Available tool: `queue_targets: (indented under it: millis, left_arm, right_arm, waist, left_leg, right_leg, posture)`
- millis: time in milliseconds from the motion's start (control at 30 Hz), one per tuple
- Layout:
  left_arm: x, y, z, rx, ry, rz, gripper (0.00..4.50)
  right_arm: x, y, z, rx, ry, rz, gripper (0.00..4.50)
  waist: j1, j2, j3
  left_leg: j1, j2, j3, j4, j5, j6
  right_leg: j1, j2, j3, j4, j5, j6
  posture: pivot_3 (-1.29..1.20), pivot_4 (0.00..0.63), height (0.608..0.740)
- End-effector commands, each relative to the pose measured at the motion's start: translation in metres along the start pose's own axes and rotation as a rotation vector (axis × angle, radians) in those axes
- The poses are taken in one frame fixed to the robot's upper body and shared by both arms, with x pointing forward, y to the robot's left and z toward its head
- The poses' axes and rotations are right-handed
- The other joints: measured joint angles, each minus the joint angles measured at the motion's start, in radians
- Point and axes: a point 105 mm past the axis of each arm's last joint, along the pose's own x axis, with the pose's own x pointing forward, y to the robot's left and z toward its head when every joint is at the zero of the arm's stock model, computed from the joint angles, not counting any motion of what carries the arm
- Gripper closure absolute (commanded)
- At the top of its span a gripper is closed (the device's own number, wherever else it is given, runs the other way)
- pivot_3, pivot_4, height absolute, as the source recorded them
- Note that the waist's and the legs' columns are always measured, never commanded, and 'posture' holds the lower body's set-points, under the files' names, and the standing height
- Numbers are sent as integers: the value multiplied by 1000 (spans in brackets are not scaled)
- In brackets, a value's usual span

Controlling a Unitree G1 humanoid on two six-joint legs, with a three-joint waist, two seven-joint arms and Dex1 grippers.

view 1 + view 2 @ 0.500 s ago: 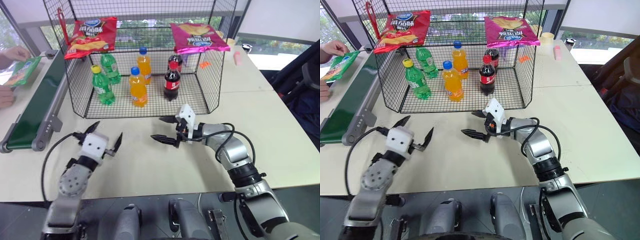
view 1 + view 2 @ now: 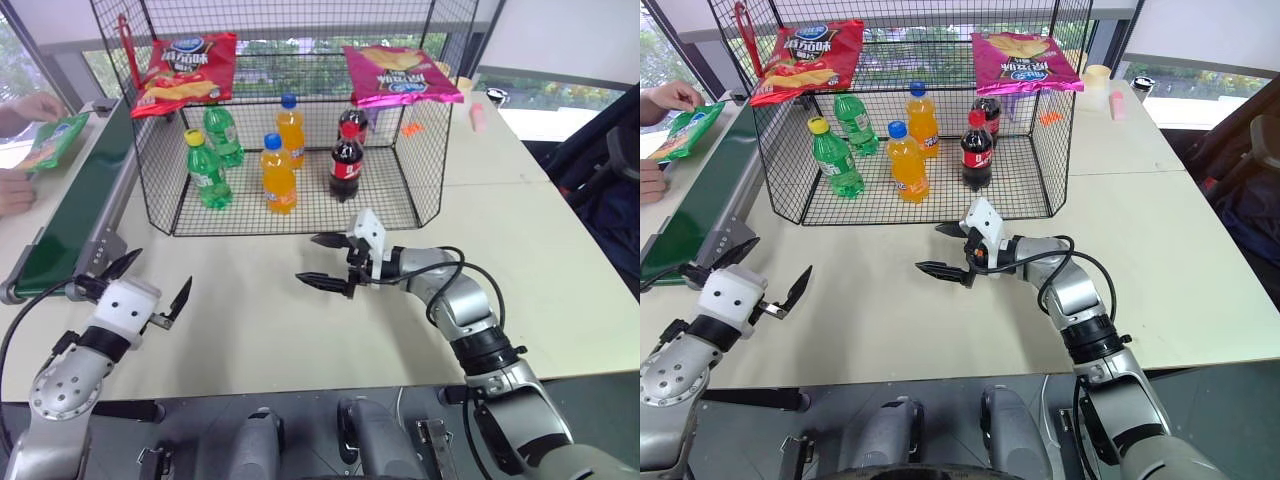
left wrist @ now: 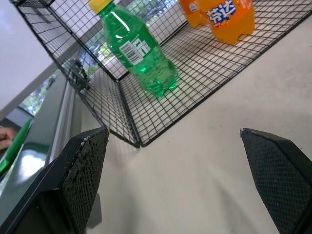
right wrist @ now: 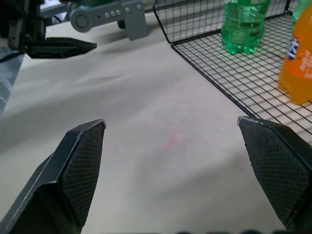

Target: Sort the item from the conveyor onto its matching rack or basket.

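Observation:
The item, a green crisp bag (image 2: 55, 140), lies at the far left beside the conveyor (image 2: 70, 215), with a person's hand (image 2: 35, 105) on it. The cage's upper shelf (image 2: 290, 88) carries a red crisp bag (image 2: 185, 68) on its left and a pink one (image 2: 400, 72) on its right, with bare mesh between them. My left gripper (image 2: 164, 267) is open and empty over the table, next to the conveyor's roller end. In front of the cage my right gripper (image 2: 305, 258) points left, open and empty.
Several bottles stand on the cage floor: green (image 2: 205, 172), orange (image 2: 276, 176) and cola (image 2: 344, 162). The cage's open front is just beyond both grippers. A pink thing (image 2: 475, 115) and a cup (image 2: 495, 96) sit on the table at the far right.
My left arm has swung left, toward the conveyor's near end, its gripper still open. The right gripper has barely shifted.

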Motion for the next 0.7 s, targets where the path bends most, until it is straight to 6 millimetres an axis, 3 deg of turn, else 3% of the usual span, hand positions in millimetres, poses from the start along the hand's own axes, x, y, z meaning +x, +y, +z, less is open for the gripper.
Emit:
queue_targets:
  millis: [33, 433, 700]
  left_arm:
    - [1, 4, 8, 22, -34, 13, 21]
    - [17, -16, 9, 14, -60, -4, 21]
    - [16, -6, 14, 57, -63, 1, 21]
  right_arm:
    - [4, 0, 18, -52, -42, 21, 0]
    - [10, 4, 21, -62, -53, 36, 0]
    - [11, 10, 19, -61, -51, 62, 0]
  waist:
    - [0, 0, 0]
    - [0, 0, 0]
    - [-1, 0, 0]
  left_leg:
    - [0, 0, 0, 0, 0, 0]
    - [0, 0, 0, 0, 0, 0]
    - [0, 0, 0, 0, 0, 0]
  right_leg:
    - [0, 0, 0, 0, 0, 0]
    - [0, 0, 0, 0, 0, 0]
    - [0, 0, 0, 1, 0, 0]
  posture:
    - [0, 150, 740]
    - [0, 150, 740]
    - [0, 150, 740]
